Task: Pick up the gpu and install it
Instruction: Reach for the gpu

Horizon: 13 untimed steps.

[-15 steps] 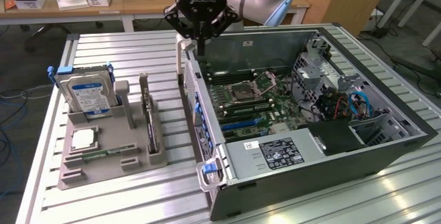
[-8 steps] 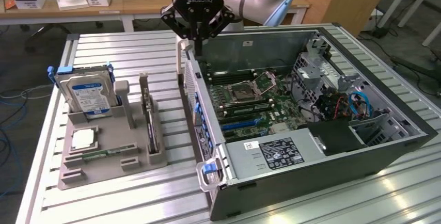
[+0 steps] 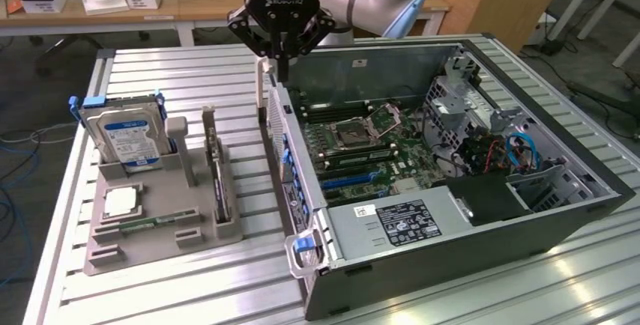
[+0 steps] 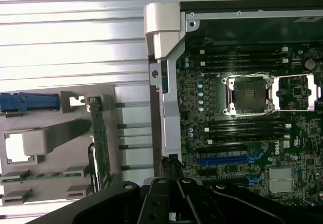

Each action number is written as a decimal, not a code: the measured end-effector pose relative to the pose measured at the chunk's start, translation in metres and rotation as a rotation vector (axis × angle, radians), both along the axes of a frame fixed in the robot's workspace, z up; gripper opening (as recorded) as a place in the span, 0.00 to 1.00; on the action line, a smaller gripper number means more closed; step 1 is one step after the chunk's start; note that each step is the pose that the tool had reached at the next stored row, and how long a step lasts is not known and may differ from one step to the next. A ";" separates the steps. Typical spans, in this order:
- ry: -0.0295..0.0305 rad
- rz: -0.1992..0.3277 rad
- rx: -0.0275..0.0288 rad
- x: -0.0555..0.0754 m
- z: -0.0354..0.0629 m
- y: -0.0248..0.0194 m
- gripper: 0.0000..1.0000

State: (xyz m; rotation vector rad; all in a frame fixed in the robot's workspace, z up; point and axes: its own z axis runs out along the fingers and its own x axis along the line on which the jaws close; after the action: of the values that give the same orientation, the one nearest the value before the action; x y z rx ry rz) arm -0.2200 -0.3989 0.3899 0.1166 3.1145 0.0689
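Exterior view is showing the gpu (image 3: 214, 162) standing on edge in a slot of the gray holder (image 3: 150, 243), near the hard drive (image 3: 125, 136) that is standing in the same holder on the slatted counter (image 3: 180, 70). The open computer case (image 3: 580, 205) is lying just beside the holder, toward the exterior view's right. The gripper (image 3: 283, 61) is hovering closed and empty over the case wall facing the holder, apart from the gpu.

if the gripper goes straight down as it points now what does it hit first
The gripper would most likely meet the rim of the computer case wall, though depth is unclear; the gpu stands aside.
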 end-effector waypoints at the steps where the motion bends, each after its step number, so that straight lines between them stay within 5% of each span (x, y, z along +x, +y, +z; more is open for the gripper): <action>1: 0.0001 0.000 0.0000 -0.001 0.0000 0.0000 0.10; 13: 0.0003 0.000 -0.0001 -0.010 -0.0005 0.0000 0.10</action>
State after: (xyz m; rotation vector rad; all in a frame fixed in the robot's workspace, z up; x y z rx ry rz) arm -0.2301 -0.3989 0.3894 0.1166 3.1148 0.0688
